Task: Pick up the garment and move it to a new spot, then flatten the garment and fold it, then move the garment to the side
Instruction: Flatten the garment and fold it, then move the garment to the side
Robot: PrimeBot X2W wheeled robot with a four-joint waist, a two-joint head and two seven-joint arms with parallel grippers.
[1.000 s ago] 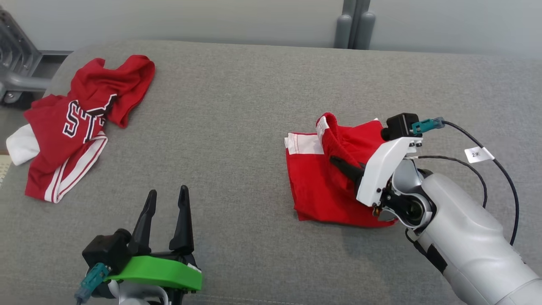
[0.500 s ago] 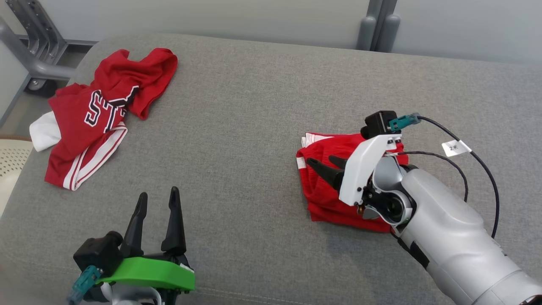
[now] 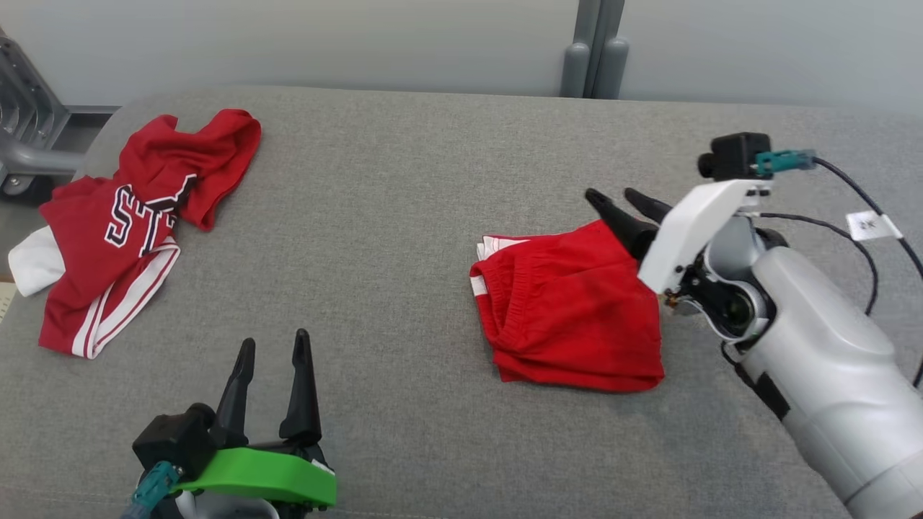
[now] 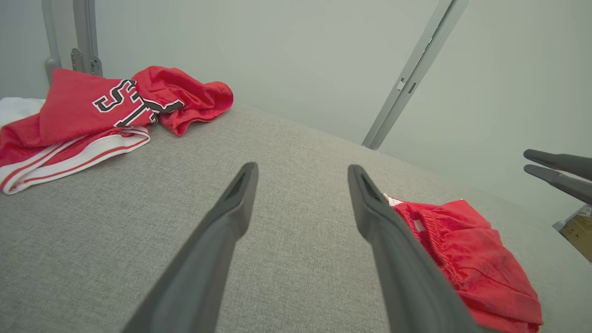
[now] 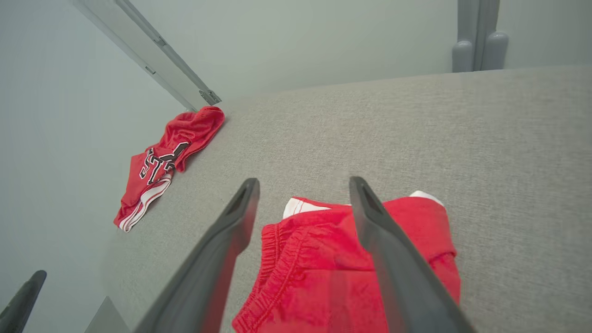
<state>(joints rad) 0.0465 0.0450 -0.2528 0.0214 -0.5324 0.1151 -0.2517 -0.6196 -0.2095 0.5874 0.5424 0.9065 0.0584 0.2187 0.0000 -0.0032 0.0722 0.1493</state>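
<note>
The garment (image 3: 570, 310) is a red pair of shorts with white trim, lying folded on the grey cushion right of centre; I also see the garment (image 4: 467, 249) in the left wrist view and the garment (image 5: 314, 245) below my right fingers. My right gripper (image 3: 611, 193) hovers open just past its far right corner, holding nothing, and the right gripper (image 5: 304, 180) shows a wide gap. The left gripper (image 3: 274, 339) rests open at the lower left, well apart from the garment; the left gripper (image 4: 301, 167) is empty.
A crumpled red jersey pile (image 3: 130, 216) with lettering and white stripes lies at the far left of the grey cushion (image 3: 404, 216). A metal frame (image 3: 29, 137) stands beyond the left edge, and grey posts (image 3: 591, 65) stand behind the back edge.
My right gripper opened, let go of the garment's raised fold, and drew back up to the far right. The garment now lies flat and folded. The head view shifted.
</note>
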